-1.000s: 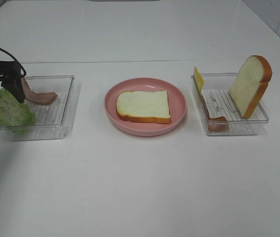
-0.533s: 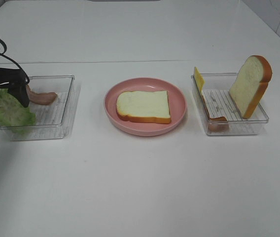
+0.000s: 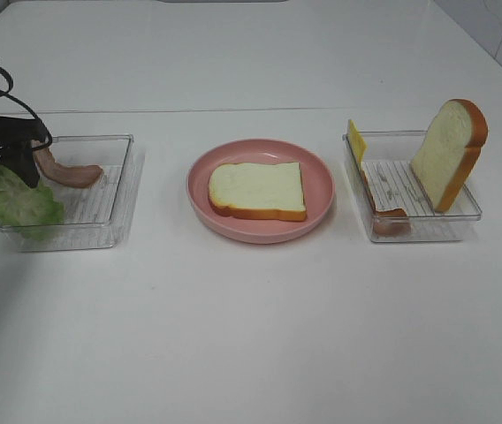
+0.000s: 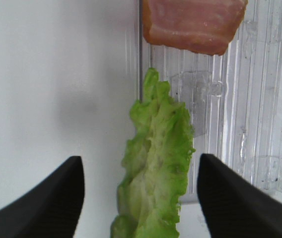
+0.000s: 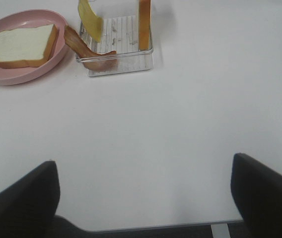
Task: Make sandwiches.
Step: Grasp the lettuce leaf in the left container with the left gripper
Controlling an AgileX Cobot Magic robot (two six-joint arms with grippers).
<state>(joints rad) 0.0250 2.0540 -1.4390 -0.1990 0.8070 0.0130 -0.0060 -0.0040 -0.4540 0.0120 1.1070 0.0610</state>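
Left gripper | my jaws apart, nothing gripped | lettuce between them, lengthwise along my fingers, straddling tray edge

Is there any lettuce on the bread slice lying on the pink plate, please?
No, the bread slice on the pink plate is bare; the lettuce lies at the left tray.

A green lettuce leaf stands between the two black fingers of the left gripper. The jaws are apart, with a clear gap on one side of the leaf and only a very small gap on the other. The leaf lies across the edge of a clear tray. A bacon strip lies in the tray, apart from the leaf. Beside the tray is the white table.
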